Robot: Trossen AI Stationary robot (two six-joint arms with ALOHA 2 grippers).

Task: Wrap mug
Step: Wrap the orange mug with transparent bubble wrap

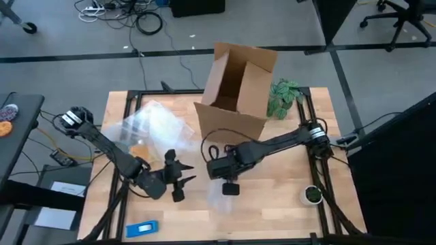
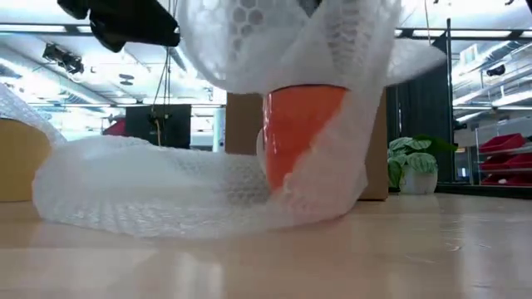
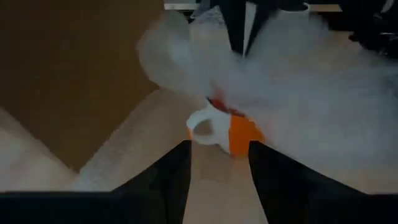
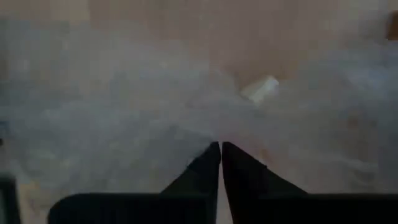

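While draped over small bright orange rounded mug, clear bubble wrap sheet pinched up by closed right pincer; left pincer open, empty, facing mug's white handle.

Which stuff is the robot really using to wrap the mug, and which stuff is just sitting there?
In use:
orange mug
bubble wrap
right pincer, shut on the bubble wrap
left pincer, open near the mug

Just lying about:
cardboard box
leafy plant
blue object
small white pot
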